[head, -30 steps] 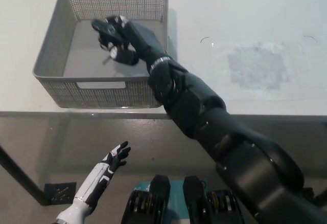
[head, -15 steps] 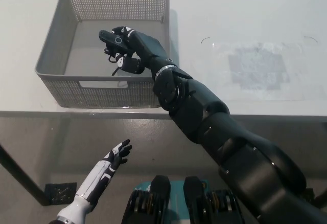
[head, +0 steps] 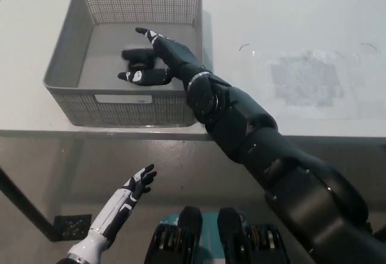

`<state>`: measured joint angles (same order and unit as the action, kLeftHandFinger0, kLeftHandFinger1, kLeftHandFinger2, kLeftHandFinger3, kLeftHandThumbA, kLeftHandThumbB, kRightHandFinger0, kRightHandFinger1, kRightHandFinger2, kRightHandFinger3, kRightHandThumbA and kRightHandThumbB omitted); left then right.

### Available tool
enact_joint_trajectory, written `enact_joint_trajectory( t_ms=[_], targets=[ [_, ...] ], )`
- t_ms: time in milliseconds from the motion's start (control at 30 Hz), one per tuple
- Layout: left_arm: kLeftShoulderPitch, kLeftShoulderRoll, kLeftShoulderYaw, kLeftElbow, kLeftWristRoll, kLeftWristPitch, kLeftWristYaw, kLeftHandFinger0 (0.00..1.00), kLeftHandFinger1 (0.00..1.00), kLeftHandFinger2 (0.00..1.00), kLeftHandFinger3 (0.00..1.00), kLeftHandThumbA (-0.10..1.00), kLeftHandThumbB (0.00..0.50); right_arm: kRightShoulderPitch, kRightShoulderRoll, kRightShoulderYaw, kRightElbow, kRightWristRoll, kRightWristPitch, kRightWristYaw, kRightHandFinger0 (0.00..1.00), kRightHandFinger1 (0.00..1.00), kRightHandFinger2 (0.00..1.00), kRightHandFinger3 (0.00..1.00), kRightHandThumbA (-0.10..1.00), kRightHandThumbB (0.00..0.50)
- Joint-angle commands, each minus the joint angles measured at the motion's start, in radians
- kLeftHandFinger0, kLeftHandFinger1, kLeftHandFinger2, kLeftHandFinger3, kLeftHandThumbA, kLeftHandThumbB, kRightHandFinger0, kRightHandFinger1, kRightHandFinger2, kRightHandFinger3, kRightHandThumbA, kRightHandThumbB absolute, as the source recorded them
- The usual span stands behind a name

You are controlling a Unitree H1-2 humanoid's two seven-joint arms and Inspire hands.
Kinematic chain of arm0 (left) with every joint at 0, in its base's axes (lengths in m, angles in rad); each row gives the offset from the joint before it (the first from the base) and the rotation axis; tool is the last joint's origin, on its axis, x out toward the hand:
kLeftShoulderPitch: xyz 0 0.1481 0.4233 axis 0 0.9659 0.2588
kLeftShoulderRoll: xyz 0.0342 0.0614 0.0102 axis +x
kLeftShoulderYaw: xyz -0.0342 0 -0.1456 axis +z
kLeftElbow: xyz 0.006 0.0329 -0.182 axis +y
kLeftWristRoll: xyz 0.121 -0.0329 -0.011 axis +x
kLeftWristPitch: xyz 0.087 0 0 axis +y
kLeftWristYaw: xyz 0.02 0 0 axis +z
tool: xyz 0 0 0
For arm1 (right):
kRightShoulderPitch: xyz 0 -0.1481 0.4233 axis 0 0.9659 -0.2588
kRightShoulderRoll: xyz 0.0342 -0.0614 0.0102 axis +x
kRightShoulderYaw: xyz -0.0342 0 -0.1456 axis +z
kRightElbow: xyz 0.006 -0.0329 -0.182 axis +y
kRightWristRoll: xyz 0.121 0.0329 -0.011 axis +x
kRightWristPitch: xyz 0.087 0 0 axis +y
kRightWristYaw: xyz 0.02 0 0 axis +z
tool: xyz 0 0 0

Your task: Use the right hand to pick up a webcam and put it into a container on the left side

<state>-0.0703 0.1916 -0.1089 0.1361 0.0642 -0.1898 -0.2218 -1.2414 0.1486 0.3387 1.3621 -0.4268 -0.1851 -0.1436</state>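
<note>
The right hand (head: 158, 56) reaches over the near right wall of the grey basket (head: 66, 65), its fingers (head: 146, 34) spread apart and holding nothing; the webcam (head: 137, 55), a blurred dark shape, sits inside the basket just left of the hand, between the upper fingers and the thumb, and whether it touches them cannot be told; the left hand (head: 134, 188) hangs in front of the near table (head: 289, 11) edge, well short of the basket, fingers apart and empty.
</note>
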Motion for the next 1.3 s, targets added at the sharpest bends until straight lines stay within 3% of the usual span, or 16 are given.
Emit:
enact_joint_trajectory(
  t_ms=[0, 167, 267, 300, 533, 733, 1000, 1067, 1100, 1133, 1267],
  targets=[
    [-0.008, 0.015, -0.006, -0.032, 0.0, 0.0, -0.013, 1.0, 1.0, 1.0, 1.0, 1.0, 0.173, -0.071, -0.044, -0.033, -0.062, 0.044, -0.047, 0.023, 1.0, 1.0, 1.0, 1.0, 1.0, 0.478],
    [-0.018, 0.018, -0.008, -0.019, 0.0, -0.01, -0.017, 1.0, 1.0, 1.0, 1.0, 1.0, 0.186, -0.114, -0.084, -0.117, -0.238, 0.11, -0.051, 0.074, 1.0, 1.0, 1.0, 1.0, 1.0, 0.444],
    [-0.02, 0.019, -0.01, -0.015, 0.001, -0.012, -0.019, 1.0, 1.0, 1.0, 1.0, 1.0, 0.195, -0.121, -0.099, -0.153, -0.347, 0.134, -0.043, 0.083, 1.0, 1.0, 1.0, 1.0, 1.0, 0.482],
    [-0.019, 0.017, -0.011, -0.013, 0.002, -0.013, -0.019, 1.0, 1.0, 1.0, 1.0, 1.0, 0.196, -0.127, -0.11, -0.161, -0.393, 0.137, -0.033, 0.093, 1.0, 1.0, 1.0, 1.0, 1.0, 0.459],
    [-0.013, 0.017, -0.014, -0.021, 0.009, -0.002, -0.019, 1.0, 1.0, 1.0, 1.0, 0.99, 0.179, -0.102, -0.172, -0.202, -0.737, 0.162, 0.077, 0.148, 1.0, 1.0, 1.0, 1.0, 1.0, 0.419],
    [-0.011, 0.023, -0.015, -0.02, 0.005, -0.002, -0.028, 1.0, 1.0, 1.0, 1.0, 0.97, 0.178, 0.05, -0.242, -0.241, -1.057, 0.201, 0.177, 0.204, 1.0, 1.0, 1.0, 1.0, 1.0, 0.419],
    [0.0, 0.024, -0.01, -0.021, 0.003, -0.001, -0.024, 1.0, 1.0, 1.0, 1.0, 0.97, 0.186, 0.35, -0.321, -0.309, -1.423, 0.284, 0.198, 0.236, 1.0, 1.0, 1.0, 1.0, 1.0, 0.369],
    [0.003, 0.028, -0.005, -0.021, 0.003, -0.006, -0.022, 1.0, 1.0, 1.0, 1.0, 0.97, 0.174, 0.449, -0.327, -0.327, -1.523, 0.332, 0.214, 0.24, 1.0, 1.0, 1.0, 1.0, 1.0, 0.395],
    [0.004, 0.028, -0.005, -0.02, 0.004, -0.009, -0.021, 1.0, 1.0, 1.0, 1.0, 0.97, 0.17, 0.464, -0.326, -0.33, -1.54, 0.345, 0.218, 0.241, 1.0, 1.0, 1.0, 1.0, 1.0, 0.478],
    [0.005, 0.029, -0.003, -0.018, 0.0, -0.013, -0.021, 1.0, 1.0, 1.0, 1.0, 0.97, 0.167, 0.529, -0.33, -0.338, -1.594, 0.38, 0.206, 0.241, 1.0, 1.0, 1.0, 1.0, 1.0, 0.39],
    [0.005, 0.026, 0.005, -0.013, -0.011, -0.016, -0.018, 1.0, 1.0, 1.0, 1.0, 0.97, 0.152, 0.698, -0.36, -0.353, -1.717, 0.407, 0.168, 0.236, 1.0, 1.0, 1.0, 1.0, 1.0, 0.349]
  ],
)
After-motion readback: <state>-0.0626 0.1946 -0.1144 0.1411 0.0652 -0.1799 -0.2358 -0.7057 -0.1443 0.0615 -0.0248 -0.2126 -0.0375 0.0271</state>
